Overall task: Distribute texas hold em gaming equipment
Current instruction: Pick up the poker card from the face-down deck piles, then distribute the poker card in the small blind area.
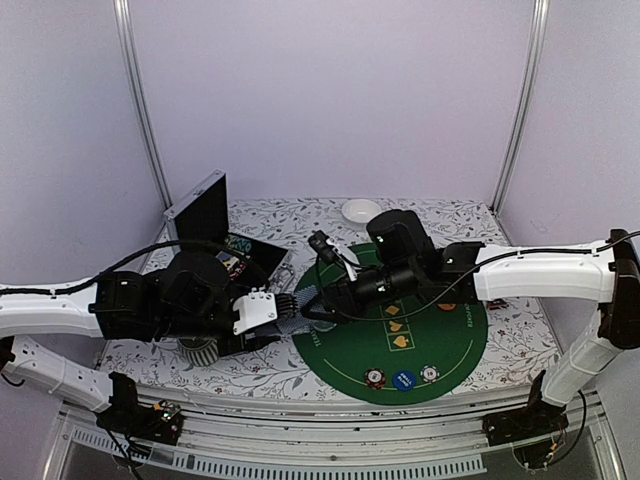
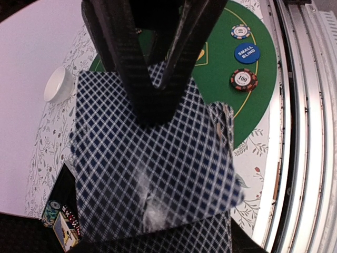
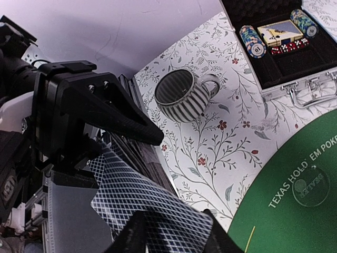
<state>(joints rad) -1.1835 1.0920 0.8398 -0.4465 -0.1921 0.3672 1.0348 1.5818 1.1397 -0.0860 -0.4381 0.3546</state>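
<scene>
My left gripper (image 1: 283, 318) is part open around a deck of playing cards (image 2: 158, 179) with blue checked backs, held beside the left edge of the green mat (image 1: 450, 350). My right gripper (image 1: 316, 304) meets it there, and its black fingers (image 2: 152, 100) close in a V on the top card (image 3: 152, 205). In the left wrist view the cards hide my own fingers. Three chips lie at the mat's near edge: a reddish one (image 2: 243, 80), a blue "small blind" one (image 2: 246, 52) and a white one (image 2: 240, 31).
A ribbed grey mug (image 3: 184, 95) stands on the flowered cloth under the left arm. An open case (image 3: 284, 47) with chip stacks, a card box and dice lies at the back left. A white bowl (image 1: 360, 210) sits at the back.
</scene>
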